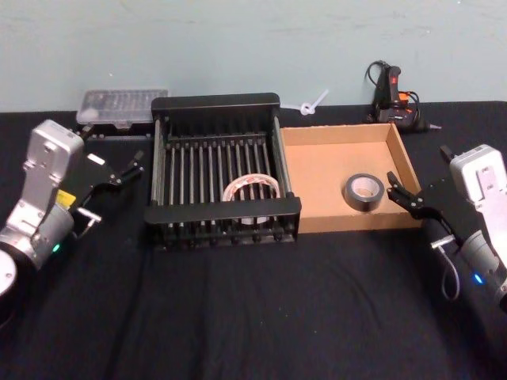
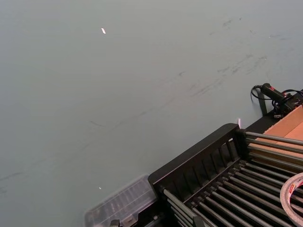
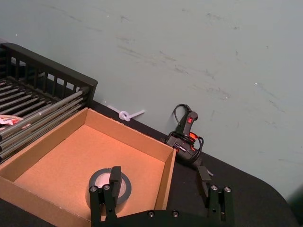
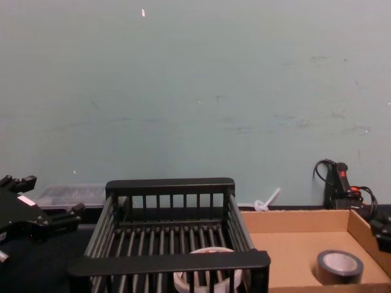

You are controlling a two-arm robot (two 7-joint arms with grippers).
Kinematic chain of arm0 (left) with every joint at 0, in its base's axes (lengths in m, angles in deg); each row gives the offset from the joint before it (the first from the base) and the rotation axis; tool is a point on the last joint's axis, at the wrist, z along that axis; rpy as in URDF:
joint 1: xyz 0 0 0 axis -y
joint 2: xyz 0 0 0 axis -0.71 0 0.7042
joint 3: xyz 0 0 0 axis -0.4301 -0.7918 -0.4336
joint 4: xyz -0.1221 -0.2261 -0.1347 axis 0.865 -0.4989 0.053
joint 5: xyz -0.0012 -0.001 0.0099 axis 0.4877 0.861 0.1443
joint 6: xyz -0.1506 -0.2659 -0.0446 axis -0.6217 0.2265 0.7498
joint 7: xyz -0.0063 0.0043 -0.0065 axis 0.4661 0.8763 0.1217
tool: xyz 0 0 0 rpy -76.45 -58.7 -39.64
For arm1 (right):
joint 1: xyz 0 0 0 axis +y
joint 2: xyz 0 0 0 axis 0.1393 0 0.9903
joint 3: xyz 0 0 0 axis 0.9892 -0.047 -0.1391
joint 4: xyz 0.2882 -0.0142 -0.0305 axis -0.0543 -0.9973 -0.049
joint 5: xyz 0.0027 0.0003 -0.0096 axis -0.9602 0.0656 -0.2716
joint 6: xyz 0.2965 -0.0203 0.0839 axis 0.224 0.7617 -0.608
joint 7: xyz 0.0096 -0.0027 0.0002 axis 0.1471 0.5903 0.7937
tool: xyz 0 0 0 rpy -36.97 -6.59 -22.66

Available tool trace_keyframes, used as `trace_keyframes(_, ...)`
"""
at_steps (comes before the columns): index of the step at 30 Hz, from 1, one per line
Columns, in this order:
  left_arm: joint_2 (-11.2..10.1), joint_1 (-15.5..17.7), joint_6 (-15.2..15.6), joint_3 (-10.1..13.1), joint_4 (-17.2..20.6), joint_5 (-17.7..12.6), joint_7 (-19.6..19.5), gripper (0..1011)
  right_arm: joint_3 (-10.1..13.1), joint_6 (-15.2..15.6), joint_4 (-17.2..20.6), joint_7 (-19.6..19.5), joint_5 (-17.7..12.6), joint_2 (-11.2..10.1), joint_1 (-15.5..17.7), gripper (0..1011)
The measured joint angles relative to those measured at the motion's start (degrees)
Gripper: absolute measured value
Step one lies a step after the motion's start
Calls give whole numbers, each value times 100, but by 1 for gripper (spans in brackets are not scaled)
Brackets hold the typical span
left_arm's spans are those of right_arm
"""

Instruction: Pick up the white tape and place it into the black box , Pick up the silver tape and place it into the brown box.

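Note:
The white tape (image 1: 251, 188) lies flat on the slatted bottom of the black box (image 1: 215, 101), toward its front right; it also shows low in the chest view (image 4: 208, 276). The silver tape (image 1: 364, 191) rests flat inside the brown box (image 1: 348, 222), near its front right corner. My left gripper (image 1: 130, 168) hovers open just left of the black box, holding nothing. My right gripper (image 1: 405, 194) is open beside the brown box's right wall, close to the silver tape (image 3: 110, 188). In the right wrist view its fingers (image 3: 114, 175) stand spread with nothing between them.
A clear plastic case (image 1: 123, 107) sits behind the black box at the left. A black and orange glue gun (image 1: 392, 96) lies at the back right, with a white plastic tie (image 1: 311, 104) behind the brown box. A black cloth (image 1: 253, 309) covers the table.

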Motion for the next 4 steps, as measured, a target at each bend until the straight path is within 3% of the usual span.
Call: trace_keyframes(4,0,0,0,0,0,0,0,1001,0,0,0,0,0,0,0,1002)
